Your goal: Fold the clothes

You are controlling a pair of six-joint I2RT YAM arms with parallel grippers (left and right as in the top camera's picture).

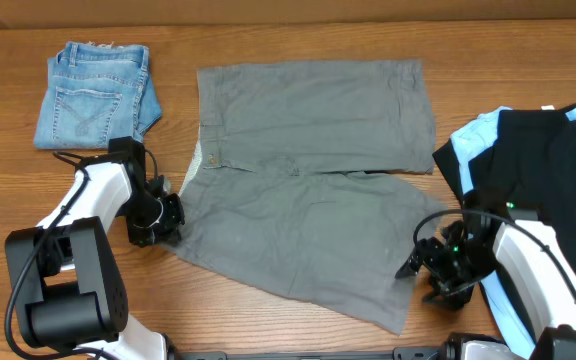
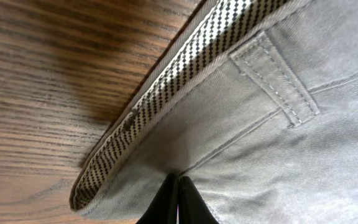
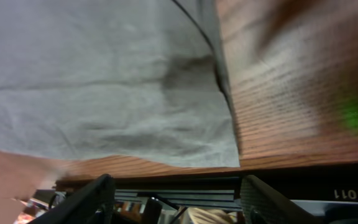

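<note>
The grey shorts (image 1: pixel 308 200) lie spread flat in the middle of the table, waistband to the left and both legs pointing right. My left gripper (image 1: pixel 168 215) is at the waistband's near left corner. In the left wrist view its fingers (image 2: pixel 179 190) are pressed together on the grey cloth (image 2: pixel 278 155), beside the checked waistband lining (image 2: pixel 166 93) and a belt loop (image 2: pixel 278 81). My right gripper (image 1: pixel 413 268) is beside the near leg's hem. In the right wrist view it (image 3: pixel 179 199) is open and empty, with the grey hem corner (image 3: pixel 104 81) just beyond the fingertips.
Small folded blue denim shorts (image 1: pixel 93 95) lie at the back left. A black garment (image 1: pixel 558 160) over light-blue fabric (image 1: pixel 468 145) lies at the right, under my right arm. The table's front edge (image 3: pixel 291 158) is close behind the right gripper.
</note>
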